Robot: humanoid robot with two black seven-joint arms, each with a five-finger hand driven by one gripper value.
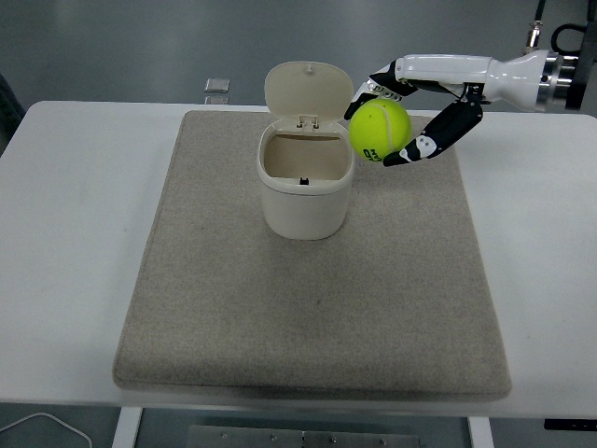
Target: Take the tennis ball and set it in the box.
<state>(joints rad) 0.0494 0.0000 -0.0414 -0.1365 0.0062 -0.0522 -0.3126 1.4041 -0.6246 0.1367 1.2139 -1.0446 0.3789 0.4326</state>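
The grey mat [308,308], rough like felt, is covering the middle of the white table [75,233]. On its far half the box [306,185], a smooth cream tub with rounded walls, is standing with its hinged lid [309,91] up, so the mouth is free. The right hand [415,112] is holding the fuzzy yellow tennis ball [380,132] in the air, probably just right of the box's rim, fingers clamped around it.
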